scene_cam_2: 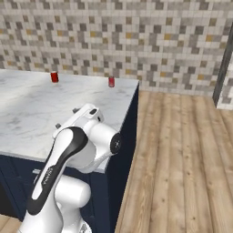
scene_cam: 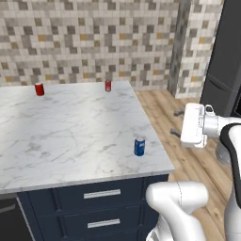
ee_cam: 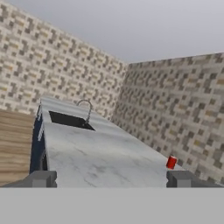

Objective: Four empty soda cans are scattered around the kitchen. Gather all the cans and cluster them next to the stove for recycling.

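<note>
The tiled backsplash wall [scene_cam: 94, 42] runs behind everything, beige and grey mosaic, and the wood plank floor [scene_cam_2: 182, 159] stretches off to the right of the cabinets. My white marble worktop [scene_cam: 70, 132] sits on navy drawers [scene_cam: 101, 194] with silver handles. Looking along my hand, I see that same worktop reaching away to a dark sink [ee_cam: 70, 120] with a curved faucet [ee_cam: 86, 107] at its far side.

My arm is folded back over the floor beside the worktop's right edge, and my tool [scene_cam: 176, 123] points out sideways, off the worktop, with nothing between its fingers. In the hand view the two fingertips [ee_cam: 41, 178] stand far apart at the bottom corners, so the tool is spread wide and holds nothing.

The blue soda can [scene_cam: 139, 146] stands upright near the front right corner of the worktop, closest to my arm. One red soda can [scene_cam: 108, 85] stands at the back edge near the right corner, close to the backsplash. Another red can [scene_cam: 39, 89] stands farther left along that back edge, well apart from the first. In the hand view one red can [ee_cam: 171, 162] shows near the wall, just above my right fingertip.
</note>
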Tool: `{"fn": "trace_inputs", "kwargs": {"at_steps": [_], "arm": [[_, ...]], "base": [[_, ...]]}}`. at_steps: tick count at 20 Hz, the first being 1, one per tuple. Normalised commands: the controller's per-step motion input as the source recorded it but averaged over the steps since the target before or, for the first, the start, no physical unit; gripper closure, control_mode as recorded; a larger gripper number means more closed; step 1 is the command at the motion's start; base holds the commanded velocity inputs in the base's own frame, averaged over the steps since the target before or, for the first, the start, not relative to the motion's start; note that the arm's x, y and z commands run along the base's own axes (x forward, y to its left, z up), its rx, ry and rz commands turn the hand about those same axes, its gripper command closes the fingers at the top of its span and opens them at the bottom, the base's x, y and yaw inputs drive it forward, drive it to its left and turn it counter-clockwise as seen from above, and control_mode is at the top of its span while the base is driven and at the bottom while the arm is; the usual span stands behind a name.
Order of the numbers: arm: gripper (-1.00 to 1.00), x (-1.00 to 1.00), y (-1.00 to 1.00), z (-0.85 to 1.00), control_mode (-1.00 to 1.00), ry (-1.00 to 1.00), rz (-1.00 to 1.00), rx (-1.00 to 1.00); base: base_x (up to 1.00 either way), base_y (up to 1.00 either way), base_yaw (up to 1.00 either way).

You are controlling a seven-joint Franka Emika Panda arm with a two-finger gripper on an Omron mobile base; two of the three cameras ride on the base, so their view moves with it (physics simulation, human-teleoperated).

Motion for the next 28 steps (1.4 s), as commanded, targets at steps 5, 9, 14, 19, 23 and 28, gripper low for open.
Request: {"fn": "trace_inputs", "kwargs": {"at_steps": [5,9,14,19,23,28], "arm": [[-1.0,0.0,-0.18,-0.09,-1.0,0.17,-0.07,0.0],[-1.0,0.0,-0.14,-0.19,-1.0,0.15,-0.05,-0.01],[-1.0,0.0,0.0,-0.34,-1.0,0.09,0.0,-0.07],[-1.0,0.0,-0.03,-0.33,-1.0,0.03,0.09,-0.05],[-1.0,0.0,0.0,-0.29,-1.0,0.02,0.18,0.0],[-1.0,0.0,0.0,-0.24,-1.0,0.03,0.19,0.0]], "base": [[0.0,0.0,0.0],[0.0,0.0,0.0],[0.0,0.0,0.0],[0.0,0.0,0.0],[0.0,0.0,0.0],[0.0,0.0,0.0]]}}
